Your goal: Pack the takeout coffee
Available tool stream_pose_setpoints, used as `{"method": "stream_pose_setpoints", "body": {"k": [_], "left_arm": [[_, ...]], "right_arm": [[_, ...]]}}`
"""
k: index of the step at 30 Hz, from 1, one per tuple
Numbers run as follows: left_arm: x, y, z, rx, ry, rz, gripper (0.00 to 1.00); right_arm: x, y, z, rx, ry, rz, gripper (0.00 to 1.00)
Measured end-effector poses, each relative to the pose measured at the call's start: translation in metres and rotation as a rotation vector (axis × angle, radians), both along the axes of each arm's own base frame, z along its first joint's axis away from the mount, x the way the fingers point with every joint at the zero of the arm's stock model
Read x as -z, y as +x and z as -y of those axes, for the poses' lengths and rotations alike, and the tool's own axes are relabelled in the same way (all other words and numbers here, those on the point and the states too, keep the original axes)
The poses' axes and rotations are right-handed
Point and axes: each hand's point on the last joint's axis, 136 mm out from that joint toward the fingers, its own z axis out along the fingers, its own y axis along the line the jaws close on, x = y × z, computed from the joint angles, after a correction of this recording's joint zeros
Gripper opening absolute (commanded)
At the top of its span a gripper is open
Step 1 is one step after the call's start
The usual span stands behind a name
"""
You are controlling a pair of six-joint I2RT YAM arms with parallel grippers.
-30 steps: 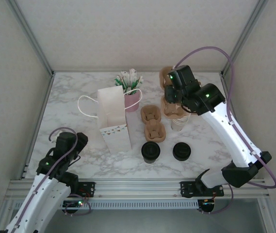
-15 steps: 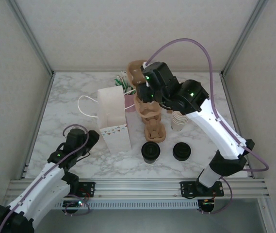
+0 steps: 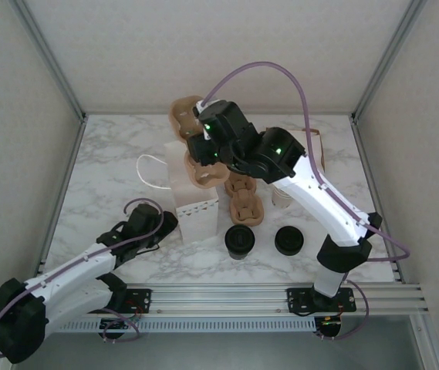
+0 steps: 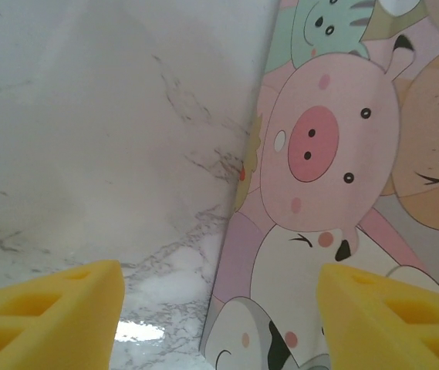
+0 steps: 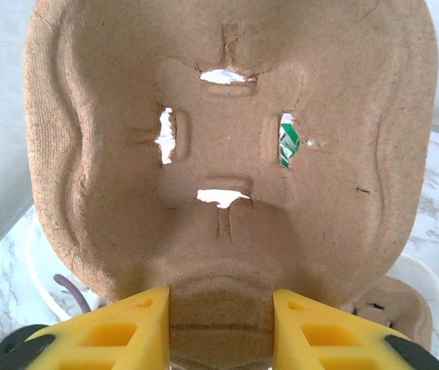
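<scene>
Right end effector: clamped on pulp carrier, over bag. Left end effector: wide, beside bag. Coffee: on desk.

Paper bag upright on marble table; pulp carrier aloft — over it.

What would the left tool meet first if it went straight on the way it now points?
Probably the bag: its cartoon-printed side stands right ahead of the open left tool, though depth is unclear.
</scene>
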Motion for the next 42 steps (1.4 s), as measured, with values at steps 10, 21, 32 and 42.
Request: {"method": "stream_pose_setpoints", "body": {"k": [10,21,32,42], "left_arm": [[-0.005,-0.003,0.020,0.029,-0.031,0.007,0.66],[-0.029,-0.002,0.007,-0.025,-0.032,0.092,0.70],[-0.059,-0.007,-0.020,-0.079,0.030,0.163,0.75],[-0.112,-0.003,-0.040,-0.101,0.129,0.260,0.75]], "right_arm": [[0.026,0.010,-0.017,0.017,-0.030,-0.041,0.34],[0.044,0.012,-0.022,0.046,-0.050,-0.075,0.34],[0.071,0.011,-0.036,0.050,-0.096,-0.120,0.34],[0.071,0.013,-0.034,0.069,-0.097,-0.114,0.34]]}}
